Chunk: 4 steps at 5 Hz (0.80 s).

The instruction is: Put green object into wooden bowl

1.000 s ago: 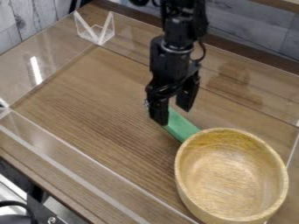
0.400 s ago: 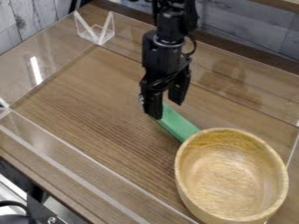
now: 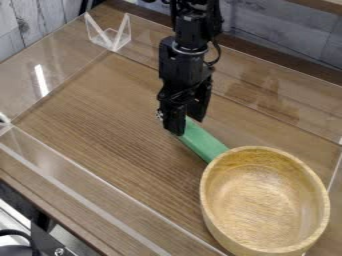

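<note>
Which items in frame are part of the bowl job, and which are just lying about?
Part of the job:
- green bar, on the table beside the bowl
- wooden bowl
- gripper, at the bar's far end

Just lying about:
- clear, V-shaped object near the table's far left corner
- black cable at bottom left

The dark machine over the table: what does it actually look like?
It is a single robot arm, black or very dark all over, made of chunky, angular segments stacked along its length. It narrows toward the jaws, which are dark as well. In this small picture I can't make out any lettering, but a cable runs along it.
</note>
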{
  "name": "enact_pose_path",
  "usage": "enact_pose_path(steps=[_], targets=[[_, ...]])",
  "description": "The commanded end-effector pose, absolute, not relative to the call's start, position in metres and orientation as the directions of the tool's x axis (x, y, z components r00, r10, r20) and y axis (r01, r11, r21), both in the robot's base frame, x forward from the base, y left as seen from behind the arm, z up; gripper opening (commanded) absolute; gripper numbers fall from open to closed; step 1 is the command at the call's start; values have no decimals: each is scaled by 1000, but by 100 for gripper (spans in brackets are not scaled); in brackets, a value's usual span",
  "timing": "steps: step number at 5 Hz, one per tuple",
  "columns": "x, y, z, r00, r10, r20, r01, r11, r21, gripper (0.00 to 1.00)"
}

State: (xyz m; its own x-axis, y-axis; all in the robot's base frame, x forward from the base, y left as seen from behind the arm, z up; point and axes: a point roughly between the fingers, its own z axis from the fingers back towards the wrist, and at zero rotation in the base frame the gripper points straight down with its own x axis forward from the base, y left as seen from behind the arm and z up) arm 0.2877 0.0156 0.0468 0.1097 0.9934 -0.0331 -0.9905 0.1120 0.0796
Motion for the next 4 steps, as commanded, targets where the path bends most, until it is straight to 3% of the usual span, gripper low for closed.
enact_pose_path(steps=[1,3,4], targets=[[294,22,62,85,996,-19,-996,86,37,0],[313,21,69,-14,999,-40,-999,-12,41,0],[309,22,60,-31,999,-34,-999,-29,38,0]])
